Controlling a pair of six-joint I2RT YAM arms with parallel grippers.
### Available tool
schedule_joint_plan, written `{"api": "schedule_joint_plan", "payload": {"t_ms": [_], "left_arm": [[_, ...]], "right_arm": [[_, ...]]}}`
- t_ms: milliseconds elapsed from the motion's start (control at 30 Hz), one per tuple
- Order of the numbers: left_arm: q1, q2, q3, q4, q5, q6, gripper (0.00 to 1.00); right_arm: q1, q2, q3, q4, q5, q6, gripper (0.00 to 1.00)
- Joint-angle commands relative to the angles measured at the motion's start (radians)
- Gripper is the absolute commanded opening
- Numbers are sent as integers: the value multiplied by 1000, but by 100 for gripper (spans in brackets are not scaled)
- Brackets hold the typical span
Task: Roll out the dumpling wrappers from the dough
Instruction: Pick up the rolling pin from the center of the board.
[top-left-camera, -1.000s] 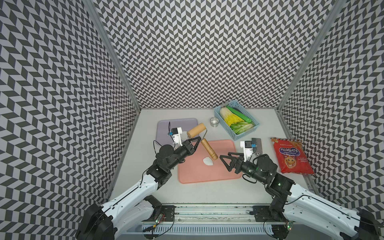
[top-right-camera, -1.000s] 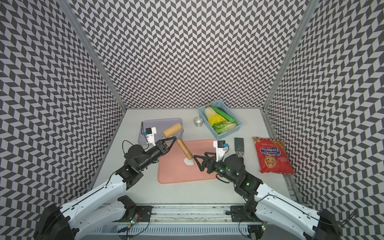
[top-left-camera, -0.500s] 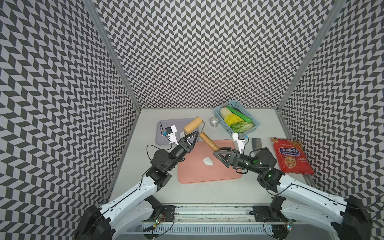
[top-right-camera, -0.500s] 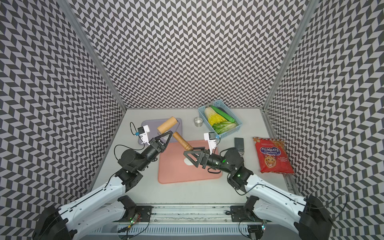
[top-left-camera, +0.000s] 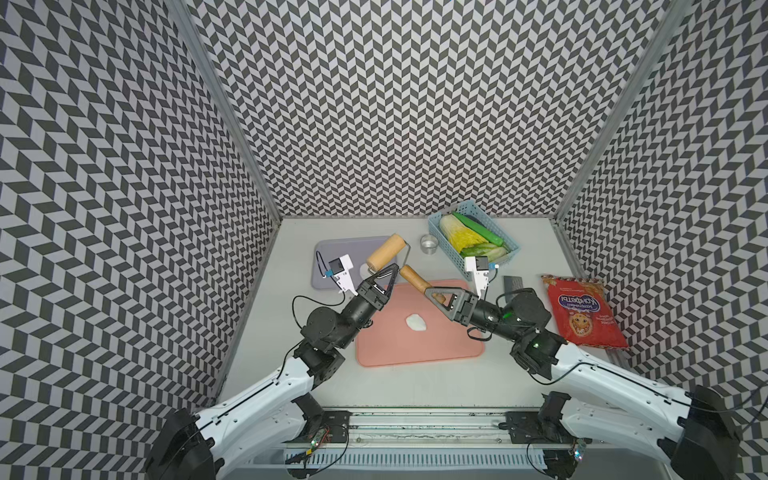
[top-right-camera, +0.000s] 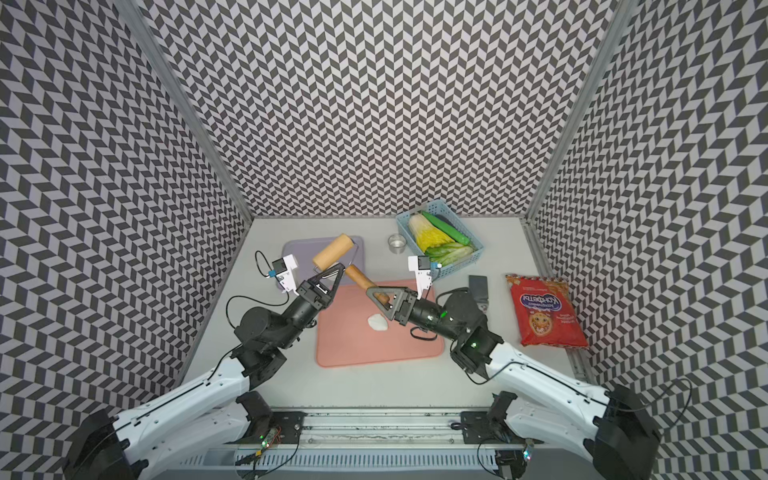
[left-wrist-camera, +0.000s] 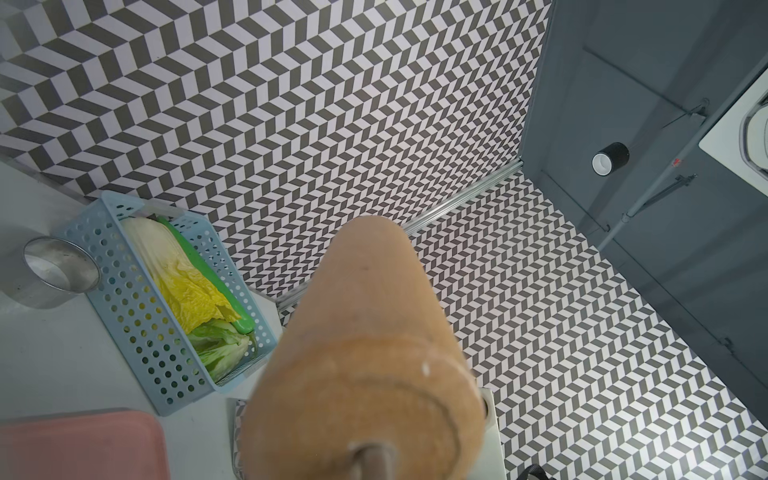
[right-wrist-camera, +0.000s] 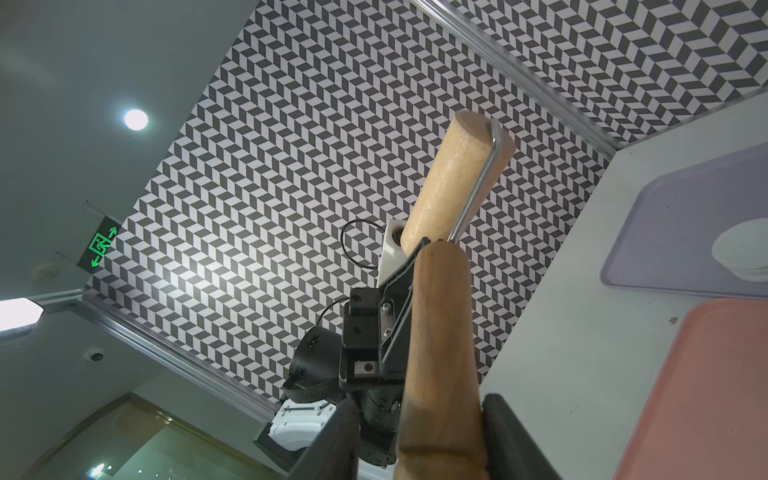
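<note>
Dough (top-left-camera: 415, 322) lies on mat (top-left-camera: 415, 353); right pincer (top-left-camera: 434, 296) seemingly straddles handle (top-left-camera: 413, 277) of roller (top-left-camera: 385, 252).

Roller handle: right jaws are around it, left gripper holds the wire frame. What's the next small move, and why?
Probably finish closing the right gripper on the handle of the roller before the left gripper lets go. In the right wrist view a gap shows between the handle and one finger, so the grip looks unfinished, and the dough lies unrolled on the pink mat.
</note>
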Motion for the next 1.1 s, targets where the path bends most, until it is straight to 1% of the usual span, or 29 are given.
{"api": "schedule_joint_plan", "payload": {"t_ms": [0,100,167,233,267,333,567,700,867,933,1067], "left_arm": [[-9,-27,-18,19,-35,40,0],[-20,-35,-27,21,-61,42,0],[-24,-44,-30,14,-77,47,0],[-25,-54,-34,8,-96,49,0],[-25,-59,-36,8,-104,48,0],[-24,-68,-40,7,-121,50,0],[-29,-73,-44,14,-132,56,0],[-42,-70,-58,28,-133,55,0],[-51,-88,-65,11,-127,73,0],[-56,-89,-71,14,-128,73,0],[-63,-89,-82,31,-129,73,0]], "right_arm": [[4,13,40,77,48,23,43],[4,30,40,102,45,42,44],[3,48,48,120,13,44,52],[5,61,55,120,-13,44,63],[5,66,53,123,-18,50,65],[13,69,43,143,-26,59,66],[64,84,29,136,0,68,58],[65,81,32,131,26,68,51],[65,62,49,93,70,56,49],[65,63,51,96,76,59,45],[64,71,54,98,80,69,41]]}}
